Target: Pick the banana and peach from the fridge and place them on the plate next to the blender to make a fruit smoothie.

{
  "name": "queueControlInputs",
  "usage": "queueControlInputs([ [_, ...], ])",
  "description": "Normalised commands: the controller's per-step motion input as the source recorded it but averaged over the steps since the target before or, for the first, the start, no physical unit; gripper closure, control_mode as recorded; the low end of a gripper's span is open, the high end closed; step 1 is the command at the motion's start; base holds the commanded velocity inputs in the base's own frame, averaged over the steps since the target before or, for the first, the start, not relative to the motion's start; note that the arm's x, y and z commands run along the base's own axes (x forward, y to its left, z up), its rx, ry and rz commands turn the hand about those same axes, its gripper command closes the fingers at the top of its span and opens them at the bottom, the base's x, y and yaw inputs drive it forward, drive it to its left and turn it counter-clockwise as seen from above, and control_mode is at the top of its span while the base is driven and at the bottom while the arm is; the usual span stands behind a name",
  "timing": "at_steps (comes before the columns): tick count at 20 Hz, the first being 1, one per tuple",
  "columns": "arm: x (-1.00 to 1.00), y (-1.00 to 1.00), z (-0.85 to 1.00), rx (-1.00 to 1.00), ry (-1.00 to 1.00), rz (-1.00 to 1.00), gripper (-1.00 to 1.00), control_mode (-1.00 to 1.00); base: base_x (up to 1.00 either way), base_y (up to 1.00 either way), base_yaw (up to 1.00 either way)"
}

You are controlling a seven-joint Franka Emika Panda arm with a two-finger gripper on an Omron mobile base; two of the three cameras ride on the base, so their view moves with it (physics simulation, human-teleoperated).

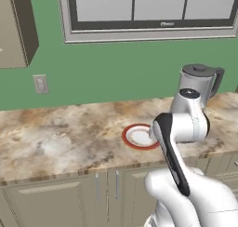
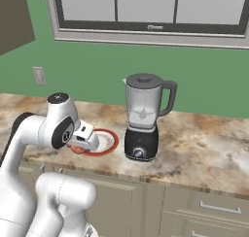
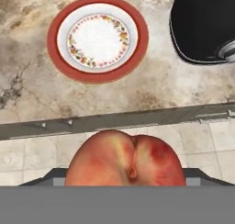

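Squarely in pincer (image 3: 125, 184): peach (image 3: 125, 159).

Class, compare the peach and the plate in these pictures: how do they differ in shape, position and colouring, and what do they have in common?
Shape: the peach is a rounded, bulging fruit; the plate is flat and circular.
Position: the peach is carried at the gripper, above the counter's front edge; the plate lies on the counter beside the blender.
Colouring: the peach is blotchy red-orange; the plate is white with a floral ring and a red rim.
Shared: both show red and have round outlines.
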Motion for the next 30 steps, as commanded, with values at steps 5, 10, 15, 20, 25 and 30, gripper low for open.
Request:
queueControlInputs([
  [5,1.00,0.13,-0.35,0.00,0.23,0.00,1.00,-1.00,0.00,0.00,0.00],
  [10,0.98,0.02,-0.52,0.00,0.16,0.02,1.00,-1.00,0.00,0.00,0.00],
  [15,0.86,0.00,-0.55,0.00,0.04,0.03,1.00,-1.00,0.00,0.00,0.00],
  [20,0.78,0.01,-0.47,0.00,0.01,0.02,1.00,-1.00,0.00,0.00,0.00],
  [25,0.24,0.03,-0.58,-0.01,-0.01,0.02,1.00,-1.00,0.00,0.00,0.00],
  [30,0.01,0.05,-0.55,-0.01,-0.01,0.01,-1.00,-1.00,0.00,0.00,0.00],
])
